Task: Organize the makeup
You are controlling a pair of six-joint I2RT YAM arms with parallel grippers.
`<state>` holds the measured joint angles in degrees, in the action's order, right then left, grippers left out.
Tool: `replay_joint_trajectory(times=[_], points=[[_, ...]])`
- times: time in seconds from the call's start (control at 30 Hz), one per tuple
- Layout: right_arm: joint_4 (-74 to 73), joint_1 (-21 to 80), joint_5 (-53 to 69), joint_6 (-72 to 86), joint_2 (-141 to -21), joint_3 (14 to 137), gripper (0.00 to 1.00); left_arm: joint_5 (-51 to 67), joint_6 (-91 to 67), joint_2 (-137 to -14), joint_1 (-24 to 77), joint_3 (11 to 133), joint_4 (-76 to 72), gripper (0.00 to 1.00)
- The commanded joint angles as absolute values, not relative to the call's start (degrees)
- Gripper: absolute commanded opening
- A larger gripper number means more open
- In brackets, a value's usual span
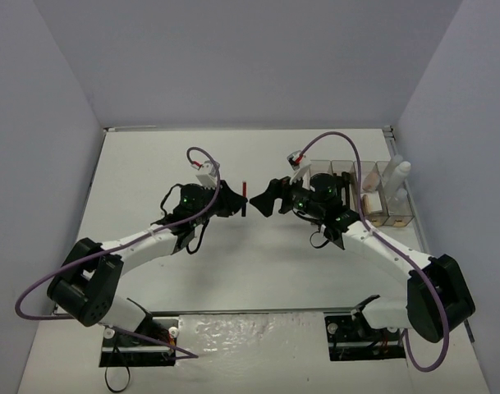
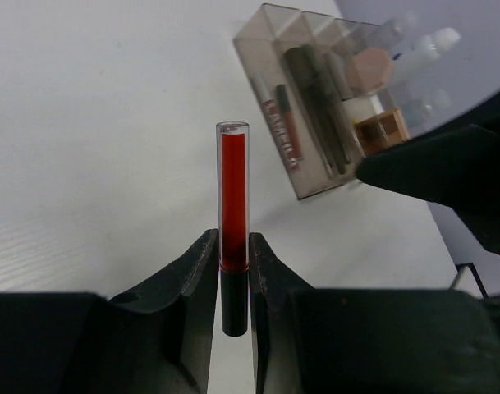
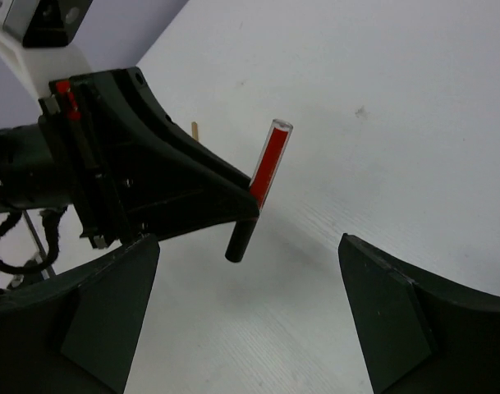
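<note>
We see the left pincer (image 2: pixel 233 246) clamped on a red tube (image 2: pixel 233 185) and the right pincer (image 3: pixel 246 253) apart. At 1 o'clock, the organizer (image 2: pixel 270 25) holds brushes (image 2: pixel 315 98).

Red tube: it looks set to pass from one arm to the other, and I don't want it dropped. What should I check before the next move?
1. Hold: the left gripper is shut on the red tube near its black end: ok.
2. Pose: the tube lies roughly level, with its clear end free beyond the grip: ok.
3. Receiver: the right gripper is open wide and faces the tube: ok.
4. Reach: the right gripper is around the tube: not ok, it is short of it in the top view.
5. Free slot in the organizer: cannot tell.
</note>
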<state>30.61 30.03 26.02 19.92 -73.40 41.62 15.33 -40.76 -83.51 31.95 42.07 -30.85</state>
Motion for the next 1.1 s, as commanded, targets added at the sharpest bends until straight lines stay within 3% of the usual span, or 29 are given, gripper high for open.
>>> replay_joint_trajectory(times=[0.0, 0.3, 0.4, 0.5, 0.63, 1.07], points=[[40.20, 31.13, 25.75, 24.39, -74.50, 45.70, 0.86, 22.60, -37.53, -79.26, 33.11, 41.43, -48.27, 0.00], [45.00, 31.74, 25.58, 28.75, -77.81, 46.45, 0.75, 27.32, -36.55, -79.23, 35.80, 40.61, -54.33, 0.00], [45.52, 32.02, 25.83, 29.23, -78.33, 46.93, 0.64, 27.08, -36.16, -78.52, 36.29, 40.75, -54.32, 0.00], [45.88, 32.40, 25.73, 29.59, -78.45, 46.88, 0.46, 27.09, -35.57, -78.05, 36.44, 40.78, -54.05, 0.00], [46.15, 32.31, 25.13, 29.65, -78.49, 46.34, 0.39, 27.37, -35.42, -78.26, 36.87, 40.47, -54.36, 0.00], [44.21, 32.16, 20.84, 28.65, -77.80, 46.41, 0.38, 26.64, -34.99, -77.96, 37.35, 39.47, -54.59, 0.00]])
